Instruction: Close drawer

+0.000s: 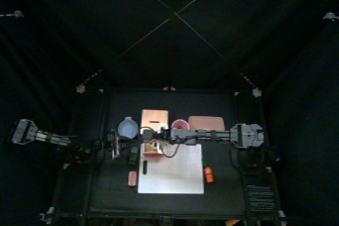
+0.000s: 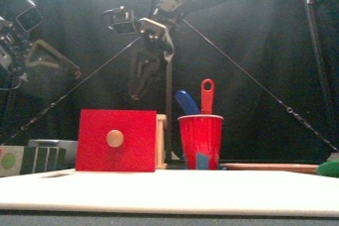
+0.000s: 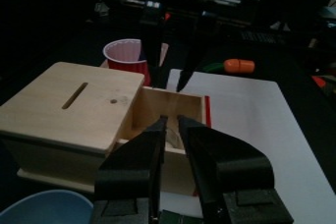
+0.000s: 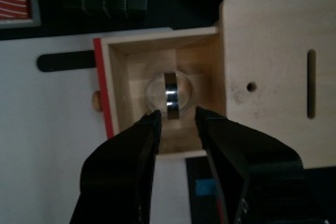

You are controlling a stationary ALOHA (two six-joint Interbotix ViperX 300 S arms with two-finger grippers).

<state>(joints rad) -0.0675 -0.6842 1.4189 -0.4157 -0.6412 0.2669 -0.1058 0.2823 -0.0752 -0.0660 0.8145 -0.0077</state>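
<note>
The little wooden box (image 3: pixel 77 105) stands on the table with its drawer (image 3: pixel 180 107) pulled out over the white sheet. In the right wrist view the drawer (image 4: pixel 132 66) has a red front (image 4: pixel 98 83) and holds a small round shiny thing (image 4: pixel 175 92). My right gripper (image 4: pixel 176 110) hangs just over the drawer, jaws a little apart on either side of that round thing. It also shows in the left wrist view (image 3: pixel 179 79). My left gripper (image 3: pixel 171 135) is behind the box, jaws nearly together, holding nothing. In the front view the red drawer front (image 2: pixel 117 141) faces the camera.
A red cup (image 2: pixel 200 143) with utensils stands beside the box. A blue bowl (image 1: pixel 126 126) lies near the left arm. A pinkish container (image 1: pixel 208 123) is at the back right. An orange thing (image 1: pixel 209 175) lies beside the white sheet (image 1: pixel 172 170).
</note>
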